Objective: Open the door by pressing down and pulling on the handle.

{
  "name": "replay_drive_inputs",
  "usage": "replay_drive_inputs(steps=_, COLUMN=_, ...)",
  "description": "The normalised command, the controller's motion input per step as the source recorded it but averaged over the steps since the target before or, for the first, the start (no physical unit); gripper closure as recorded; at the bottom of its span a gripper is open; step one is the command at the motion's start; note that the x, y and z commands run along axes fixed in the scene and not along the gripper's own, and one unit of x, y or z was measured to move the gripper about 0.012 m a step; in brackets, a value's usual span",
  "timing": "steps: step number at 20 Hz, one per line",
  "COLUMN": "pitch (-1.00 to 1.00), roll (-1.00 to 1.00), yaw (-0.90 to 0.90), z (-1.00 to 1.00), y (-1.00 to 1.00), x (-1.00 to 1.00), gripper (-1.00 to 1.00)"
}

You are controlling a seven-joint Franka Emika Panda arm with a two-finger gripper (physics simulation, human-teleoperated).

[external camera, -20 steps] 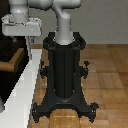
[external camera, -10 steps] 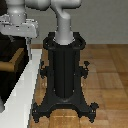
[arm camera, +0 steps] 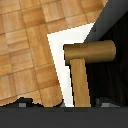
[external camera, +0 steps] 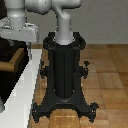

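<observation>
1. Reaching toward the exterior view's left, the white arm (external camera: 55,12) extends from its mount on the black pedestal (external camera: 64,70) and carries the gripper (external camera: 20,35) at the upper left of that view.
2. The gripper body hangs above the white frame (external camera: 22,87). One thin finger (external camera: 28,51) points down from it. The second finger cannot be made out at this resolution, so whether the jaws are spread or closed cannot be told.
3. In the wrist view only dark blurred finger tips (arm camera: 22,101) appear along one edge; nothing is seen clamped between them.
4. The handle (arm camera: 82,62) fills the middle of the wrist view: a golden-brown cylindrical bar joined to a stem of the same colour, the two forming a T shape.
5. The handle lies just beside the gripper's tips, and contact is not visible.
6. The door (arm camera: 112,30) shows in the wrist view as a black panel behind the handle, bordered by the white frame (arm camera: 57,60).
7. In the exterior view the door (external camera: 10,52) is a dark area at the left edge, behind the gripper, with a golden-brown piece (external camera: 15,60) in front of it that is probably the handle.
8. Wooden parquet floor (external camera: 107,75) surrounds the pedestal and also appears in the wrist view beyond the frame.
</observation>
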Motion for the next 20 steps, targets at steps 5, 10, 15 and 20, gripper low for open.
replay_drive_inputs(steps=5, pitch=0.00, roll=0.00, yaw=0.00, z=0.00, y=0.00, x=0.00, gripper=-1.00)
replay_drive_inputs(steps=10, pitch=0.00, roll=0.00, yaw=0.00, z=0.00, y=0.00, x=0.00, gripper=-1.00)
replay_drive_inputs(steps=15, pitch=0.00, roll=0.00, yaw=0.00, z=-0.40, y=-0.40, x=0.00, gripper=-1.00)
replay_drive_inputs(steps=20, pitch=0.00, roll=0.00, yaw=0.00, z=-0.60, y=-0.60, x=0.00, gripper=-1.00)
